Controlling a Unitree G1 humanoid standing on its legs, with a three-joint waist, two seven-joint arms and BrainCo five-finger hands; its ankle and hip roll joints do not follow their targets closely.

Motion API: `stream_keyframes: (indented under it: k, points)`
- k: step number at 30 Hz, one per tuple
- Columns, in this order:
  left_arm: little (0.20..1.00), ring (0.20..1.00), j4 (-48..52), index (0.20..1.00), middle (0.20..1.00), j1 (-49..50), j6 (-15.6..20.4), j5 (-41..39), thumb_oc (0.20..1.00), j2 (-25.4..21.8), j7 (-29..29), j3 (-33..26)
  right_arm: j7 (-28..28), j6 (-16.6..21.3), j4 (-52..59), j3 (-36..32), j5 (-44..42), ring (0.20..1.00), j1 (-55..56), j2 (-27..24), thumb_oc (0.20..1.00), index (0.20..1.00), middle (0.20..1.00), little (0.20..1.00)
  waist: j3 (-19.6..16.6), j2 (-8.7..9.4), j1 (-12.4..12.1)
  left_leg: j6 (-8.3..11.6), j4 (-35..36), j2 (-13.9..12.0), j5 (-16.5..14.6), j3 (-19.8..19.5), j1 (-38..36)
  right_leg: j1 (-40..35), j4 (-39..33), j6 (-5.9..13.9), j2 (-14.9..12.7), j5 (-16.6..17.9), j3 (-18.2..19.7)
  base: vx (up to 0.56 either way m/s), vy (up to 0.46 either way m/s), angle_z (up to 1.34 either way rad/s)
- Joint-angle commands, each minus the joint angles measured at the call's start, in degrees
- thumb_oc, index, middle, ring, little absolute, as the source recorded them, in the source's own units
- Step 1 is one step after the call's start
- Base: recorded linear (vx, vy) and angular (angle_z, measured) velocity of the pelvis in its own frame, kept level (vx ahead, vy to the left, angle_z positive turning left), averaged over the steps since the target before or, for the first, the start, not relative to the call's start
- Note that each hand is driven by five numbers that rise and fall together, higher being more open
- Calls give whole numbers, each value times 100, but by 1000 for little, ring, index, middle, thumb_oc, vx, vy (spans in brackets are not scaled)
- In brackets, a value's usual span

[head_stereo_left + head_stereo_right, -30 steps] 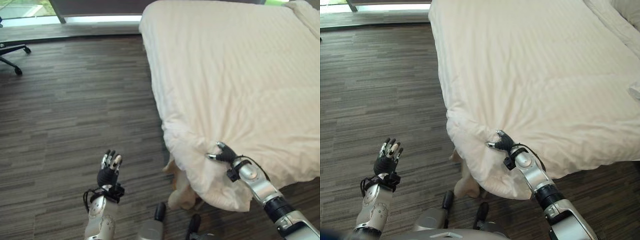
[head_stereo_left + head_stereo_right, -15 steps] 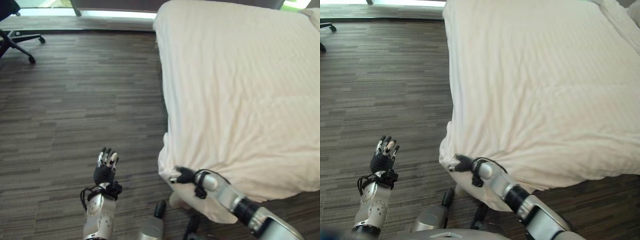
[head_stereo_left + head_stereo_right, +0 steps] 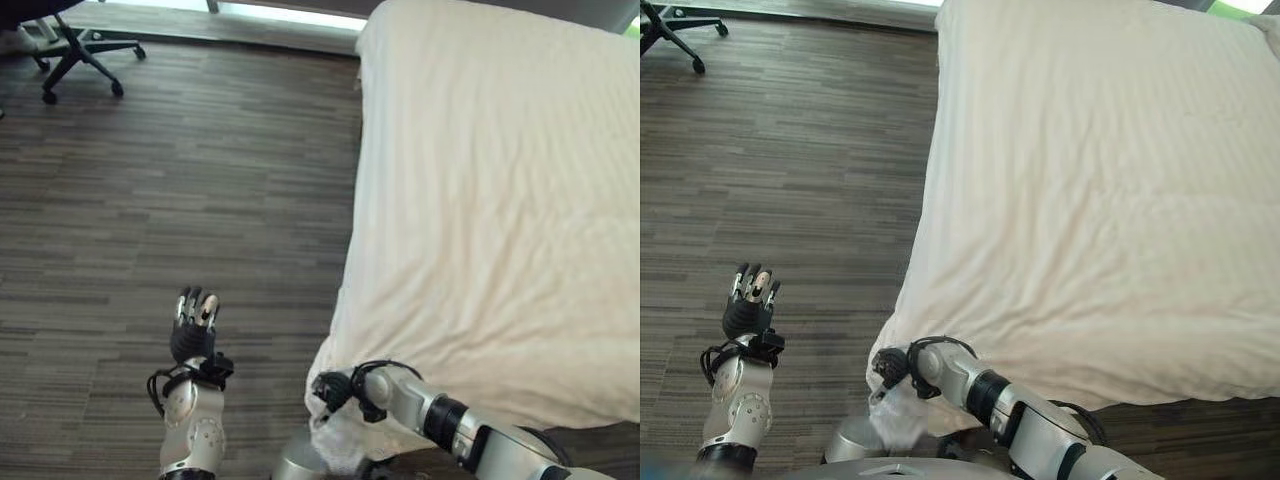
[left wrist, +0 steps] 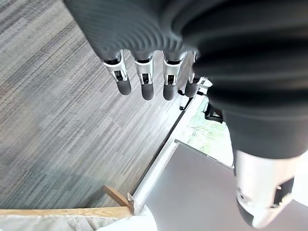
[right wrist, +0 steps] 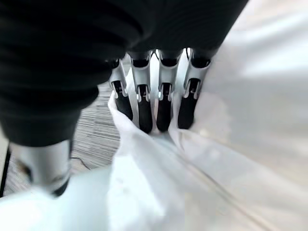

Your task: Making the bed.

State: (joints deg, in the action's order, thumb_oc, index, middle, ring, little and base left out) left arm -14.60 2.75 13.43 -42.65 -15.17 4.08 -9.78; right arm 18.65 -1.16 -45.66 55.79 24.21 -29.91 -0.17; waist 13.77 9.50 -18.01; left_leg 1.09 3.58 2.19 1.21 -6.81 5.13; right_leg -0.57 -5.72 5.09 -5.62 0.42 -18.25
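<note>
A wide bed (image 3: 520,40) covered by a cream-white, faintly striped duvet (image 3: 500,200) stands on a dark grey wood-plank floor (image 3: 180,200). The duvet lies mostly smooth over the bed top, with soft creases toward the near edge, and drapes over the bed's left side.

The right robot hand (image 3: 330,388) is at the near left corner of the bed, where the duvet bunches into a crumpled fold hanging toward the floor. In the right wrist view its silver, dark-tipped fingers (image 5: 162,103) curl down into the white cloth, with the thumb apart on the other side of a raised fold, so the right robot hand is open at the duvet corner.

The left robot hand (image 3: 192,330) is raised over the floor, well apart from the bed, its back under a dark ribbed cover. In the left wrist view its fingers (image 4: 144,77) are straight and side by side, holding nothing.

A black office chair base with castors (image 3: 80,55) stands on the floor by the far left corner of the room, beside a bright window strip (image 3: 280,15) along the far wall.
</note>
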Motion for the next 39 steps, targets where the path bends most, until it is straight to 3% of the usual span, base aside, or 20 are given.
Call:
stream_keyframes:
  k: [1, 4, 7, 9, 10, 11, 16, 17, 18, 19, 20, 21, 22, 25, 27, 29, 30, 36, 39]
  points:
    - [1000, 1000, 59, 1000, 1000, -195, 186, -90, 1000, -394, -155, 253, 82, 219, 360, 85, -31, 1000, -190, 289, 1000, 1000, 1000, 1000, -176, 67, -36, 50, 142, -129, 170, 162, -49, 21, 72, 383, -378, 442, 171, 5, 30, -11]
    - [1000, 1000, 86, 1000, 1000, -221, 156, -77, 1000, -416, -249, 304, 251, 236, 935, -68, -264, 1000, -253, -95, 1000, 1000, 1000, 1000, -252, 84, 52, 41, 142, -148, 147, 255, -109, 10, 72, 377, -368, 443, 266, 9, 21, -18]
    - [1000, 1000, 55, 1000, 1000, -191, 158, -10, 1000, -438, -279, 262, 343, 134, 2023, -471, -1272, 1000, -201, -758, 1000, 1000, 1000, 1000, -353, 115, 223, 44, 142, -172, 126, 344, -168, -2, 72, 387, -369, 432, 314, 22, 29, -10]
    - [1000, 1000, 47, 1000, 1000, -111, 191, 29, 1000, -459, -293, 170, 380, 78, 2968, -919, -2373, 1000, -83, -1541, 1000, 1000, 1000, 1000, -412, 129, 345, 43, 142, -178, 110, 421, -217, -17, 72, 396, -369, 439, 363, 28, 42, -14]
    - [1000, 1000, 62, 1000, 1000, -2, 213, 50, 1000, -469, -355, 88, 383, 69, 4041, -1484, -3388, 1000, 27, -2452, 1000, 1000, 1000, 1000, -483, 130, 466, 38, 142, -177, 101, 484, -242, -13, 72, 406, -371, 449, 399, 14, 32, -23]
    - [1000, 1000, 61, 1000, 1000, -6, 214, 50, 1000, -459, -356, 105, 388, 34, 4101, -1503, -3409, 1000, 53, -2499, 1000, 1000, 1000, 1000, -482, 116, 451, 38, 142, -178, 99, 484, -244, -15, 72, 406, -370, 447, 399, 26, 31, -17]
    - [1000, 1000, 171, 1000, 1000, 318, 218, 146, 1000, -386, -593, -86, 689, 289, 6333, -2850, -5028, 1000, 596, -4407, 1000, 1000, 1000, 1000, -615, 101, 694, 28, 142, -170, 68, 576, -294, -9, 72, 445, -406, 465, 447, 24, 23, -13]
    - [1000, 1000, 320, 1000, 1000, 475, 212, 156, 1000, -314, -699, -94, 679, 307, 6576, -3476, -5605, 1000, 989, -4757, 1000, 1000, 1000, 1000, -658, 81, 756, 23, 142, -159, 53, 584, -301, -17, 72, 458, -418, 463, 429, 20, 14, -11]
    - [1000, 1000, 324, 1000, 1000, 478, 211, 157, 1000, -316, -698, -76, 680, 296, 6603, -3509, -5610, 1000, 1028, -4768, 1000, 1000, 1000, 1000, -661, 79, 741, 22, 142, -159, 52, 582, -301, -18, 72, 459, -418, 462, 427, 20, 16, -9]
    - [1000, 1000, 359, 1000, 1000, 529, 222, 174, 1000, -282, -712, -94, 572, 357, 6712, -3976, -5887, 1000, 1293, -4773, 1000, 1000, 1000, 1000, -689, 65, 784, 17, 142, -154, 43, 589, -306, -20, 72, 465, -424, 459, 432, 43, 6, -7]
    - [1000, 1000, 384, 1000, 1000, 566, 241, 185, 1000, -223, -705, -123, 107, 557, 6475, -4914, -6254, 1000, 1751, -4281, 1000, 1000, 1000, 1000, -741, 16, 854, 9, 142, -158, -5, 615, -350, -60, 72, 475, -427, 434, 426, 36, 9, -3]
    - [1000, 1000, 384, 1000, 1000, 562, 241, 185, 1000, -230, -703, -113, 106, 552, 6487, -4933, -6253, 1000, 1768, -4277, 1000, 1000, 1000, 1000, -748, 24, 845, 6, 142, -152, 11, 616, -331, -42, 72, 476, -433, 445, 427, 69, 22, 9]
    - [1000, 1000, 337, 1000, 1000, 555, 270, 146, 1000, -187, -504, -106, -881, 1100, 5886, -5584, -6469, 1000, 2140, -3119, 1000, 1000, 1000, 1000, -790, -64, 899, -10, 142, -148, -49, 635, -383, -81, 72, 475, -438, 425, 438, 33, 35, 4]
    - [1000, 1000, 323, 1000, 1000, 503, 208, 23, 1000, -144, -93, -184, -1603, 1475, 5700, -5721, -7064, 1000, 2496, -1789, 1000, 1000, 1000, 1000, -822, -163, 959, -30, 142, -136, -76, 677, -429, -92, 72, 459, -446, 427, 508, 28, 34, -19]
    - [1000, 1000, 326, 1000, 1000, 505, 98, 33, 1000, -91, 5, -197, -1620, 1431, 5576, -5566, -7516, 1000, 2832, -1299, 1000, 1000, 1000, 1000, -847, -204, 997, -41, 142, -126, -60, 699, -425, -74, 72, 449, -451, 437, 550, 15, 29, -7]
    - [1000, 1000, 318, 1000, 1000, 506, 31, 87, 1000, -43, -2, -200, -1386, 1232, 5598, -5250, -7477, 1000, 3158, -1225, 1000, 1000, 1000, 1000, -841, -222, 1022, -38, 142, -126, -57, 720, -454, -87, 72, 446, -454, 438, 573, 0, 0, 0]
    - [1000, 1000, 295, 1000, 1000, 511, 0, 146, 1000, -4, -106, -203, -1141, 1021, 5527, -5014, -7533, 200, 3484, -1168, 200, 200, 200, 200, -827, -255, 1048, -33, 142, -123, -50, 733, -475, -97, 72, 441, -458, 429, 579, 0, 0, 0]
    - [1000, 1000, 240, 1000, 1000, 349, 99, 193, 1000, 43, -193, -86, -689, 658, 5005, -4162, -7338, 200, 3674, -1254, 200, 200, 200, 200, -741, -335, 1106, -16, 142, -125, -21, 773, -475, -72, 72, 449, -474, 455, 625, -10, 6, -2]
    - [1000, 1000, 184, 1000, 1000, 268, 138, 236, 1000, 53, -247, 15, -372, 423, 4772, -3578, -6746, 200, 3676, -1423, 200, 200, 200, 200, -708, -362, 1119, -15, 142, -115, -16, 780, -470, -72, 72, 452, -485, 463, 622, 0, 0, 0]
